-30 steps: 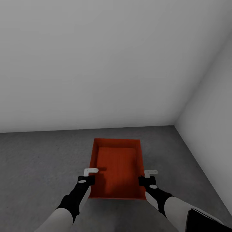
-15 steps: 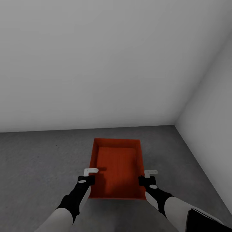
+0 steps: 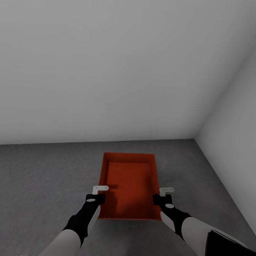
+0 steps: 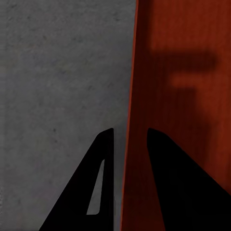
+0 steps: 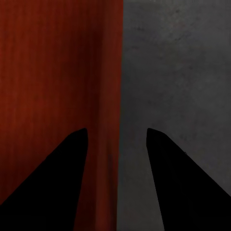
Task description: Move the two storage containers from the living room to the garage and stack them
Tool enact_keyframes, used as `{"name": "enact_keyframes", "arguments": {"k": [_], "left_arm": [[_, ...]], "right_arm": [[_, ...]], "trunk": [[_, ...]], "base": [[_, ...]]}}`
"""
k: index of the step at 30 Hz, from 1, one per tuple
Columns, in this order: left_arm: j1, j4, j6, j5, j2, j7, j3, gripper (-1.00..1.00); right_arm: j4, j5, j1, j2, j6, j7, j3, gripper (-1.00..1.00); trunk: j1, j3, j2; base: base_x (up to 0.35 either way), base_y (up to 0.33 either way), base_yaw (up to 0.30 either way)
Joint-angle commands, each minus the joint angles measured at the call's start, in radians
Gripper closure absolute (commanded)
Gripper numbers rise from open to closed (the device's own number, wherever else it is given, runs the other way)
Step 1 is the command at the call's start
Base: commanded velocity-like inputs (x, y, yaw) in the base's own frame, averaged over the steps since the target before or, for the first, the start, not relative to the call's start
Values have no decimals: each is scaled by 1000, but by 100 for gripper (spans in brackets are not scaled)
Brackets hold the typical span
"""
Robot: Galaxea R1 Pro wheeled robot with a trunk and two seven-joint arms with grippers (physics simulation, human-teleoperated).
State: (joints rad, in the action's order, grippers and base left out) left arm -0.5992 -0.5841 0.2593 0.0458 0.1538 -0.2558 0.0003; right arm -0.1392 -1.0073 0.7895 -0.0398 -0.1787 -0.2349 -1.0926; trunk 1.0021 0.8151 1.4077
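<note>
One orange-red storage container is held up off the dark grey concrete floor of the garage, close to a white wall corner. My left gripper straddles the bin's left wall, one finger outside and one inside. In the left wrist view the left gripper is open, with a strip of floor showing between the outer finger and the wall. My right gripper straddles the right wall the same way. The right wrist view shows the right gripper open wider around that wall. A second container is out of view.
A plain white wall stands just beyond the bin, and a second white wall closes the right side. Bare concrete stretches to the left of the bin. A dark part of my body sits at the lower right.
The arms and the container have not moved. The head view has shifted very slightly.
</note>
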Motion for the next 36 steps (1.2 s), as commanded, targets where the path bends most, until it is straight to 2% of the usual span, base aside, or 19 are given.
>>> {"name": "enact_keyframes", "arguments": {"k": [1,6,22,36], "left_arm": [[-1,-2,11,22,-5,-11,20,100],[-1,-2,11,22,-5,-11,20,100],[-1,-3,11,22,-5,-11,20,100],[-1,-3,11,22,-5,-10,20,100]], "right_arm": [[32,1,1,36,-4,-13,7,100],[32,2,0,37,-4,-13,8,100],[32,2,1,38,-4,-14,9,100],[32,2,1,37,-3,-42,13,100]], "trunk": [[0,1,0],[0,1,0],[0,1,0],[0,1,0]], "base": [[0,0,221],[0,0,165],[0,0,7],[0,0,-146]]}}
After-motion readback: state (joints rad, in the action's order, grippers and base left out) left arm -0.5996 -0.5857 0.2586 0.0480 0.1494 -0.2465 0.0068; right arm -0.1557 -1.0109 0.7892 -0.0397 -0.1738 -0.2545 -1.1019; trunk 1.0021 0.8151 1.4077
